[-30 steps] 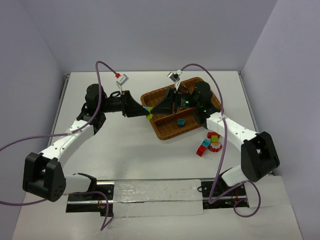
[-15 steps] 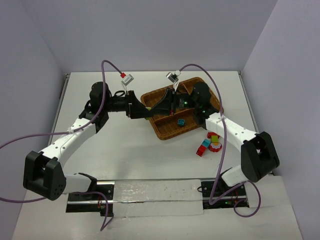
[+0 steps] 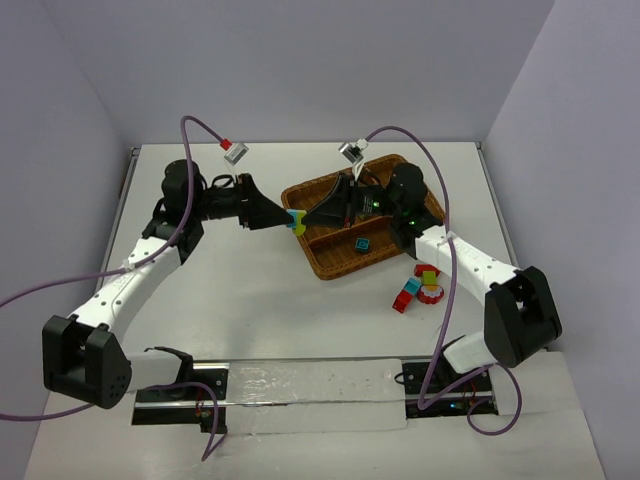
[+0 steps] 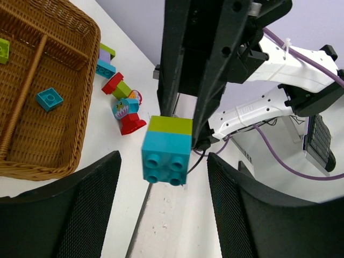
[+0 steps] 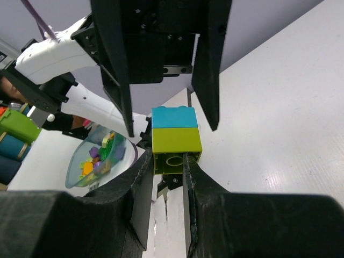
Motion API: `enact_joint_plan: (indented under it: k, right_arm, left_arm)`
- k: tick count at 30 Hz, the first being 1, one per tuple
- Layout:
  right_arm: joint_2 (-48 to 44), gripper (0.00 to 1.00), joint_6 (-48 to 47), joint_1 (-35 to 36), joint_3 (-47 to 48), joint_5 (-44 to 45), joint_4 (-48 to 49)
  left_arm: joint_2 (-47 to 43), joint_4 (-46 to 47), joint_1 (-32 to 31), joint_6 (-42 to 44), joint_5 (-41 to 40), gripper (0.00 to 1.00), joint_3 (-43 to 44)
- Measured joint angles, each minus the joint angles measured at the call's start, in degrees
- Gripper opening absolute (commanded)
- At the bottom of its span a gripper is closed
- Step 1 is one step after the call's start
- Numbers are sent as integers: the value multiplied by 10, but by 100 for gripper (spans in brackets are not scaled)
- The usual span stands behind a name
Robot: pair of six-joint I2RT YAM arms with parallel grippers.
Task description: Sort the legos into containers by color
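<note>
A two-brick stack, cyan lego (image 4: 166, 153) on yellow-green lego (image 5: 176, 141), hangs in the air beside the wicker tray's (image 3: 330, 268) left corner. My right gripper (image 5: 167, 161) is shut on the yellow-green brick's open underside and reaches left over the tray (image 3: 318, 215). My left gripper (image 4: 163, 204) is open, its fingers (image 4: 64, 215) either side of the cyan end with a clear gap on both sides. In the top view it (image 3: 283, 216) meets the stack (image 3: 297, 222) from the left. A cyan brick (image 3: 361, 242) lies in one tray slot, a yellow-green one (image 4: 2, 49) in another.
Several loose bricks, red, cyan, yellow-green and purple (image 3: 420, 285), lie on the table right of the tray. A toy-faced red and cyan piece (image 4: 128, 113) is among them. My right arm's cable arches above the tray.
My left gripper pushed right over the stack half a second ago, then drew back left. The stack stays whole in my right gripper, which has hardly moved.
</note>
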Motion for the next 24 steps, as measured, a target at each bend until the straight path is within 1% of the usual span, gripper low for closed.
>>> enact_joint_plan:
  k: [1, 2, 4, 6, 8, 11, 12, 13, 14, 15, 24]
  right_arm:
    - [0, 0, 0, 0, 0, 0, -1]
    - [0, 0, 0, 0, 0, 1, -3]
    - [0, 0, 0, -1, 0, 0, -4]
    - [0, 0, 0, -1, 0, 1, -4]
    - [0, 0, 0, -1, 0, 0, -4]
    - [0, 0, 1, -1, 0, 0, -6]
    - [0, 0, 1, -1, 0, 0, -5]
    - [0, 0, 1, -1, 0, 0, -5]
    - [-1, 0, 1, -1, 0, 0, -5]
    - [-1, 0, 1, -1, 0, 0, -5]
    - [-12, 0, -19, -9, -4, 13, -36]
  left_arm:
    - [-3, 1, 1, 0, 0, 70, -1]
    - [-6, 6, 1, -3, 1, 66, -2]
    - [-9, 22, 1, -13, 4, 53, -9]
    - [-9, 37, 1, -25, 8, 45, -19]
    - [-9, 48, 1, -33, 11, 41, -28]
    - [-9, 56, 1, -42, 13, 38, -33]
    - [-9, 58, 1, -43, 14, 34, -33]
    - [-9, 59, 1, -44, 14, 26, -33]
    - [-9, 60, 1, -44, 14, 12, -33]
    - [-9, 60, 1, -45, 14, 1, -33]
    - [-8, 58, 2, -46, -2, 0, -36]
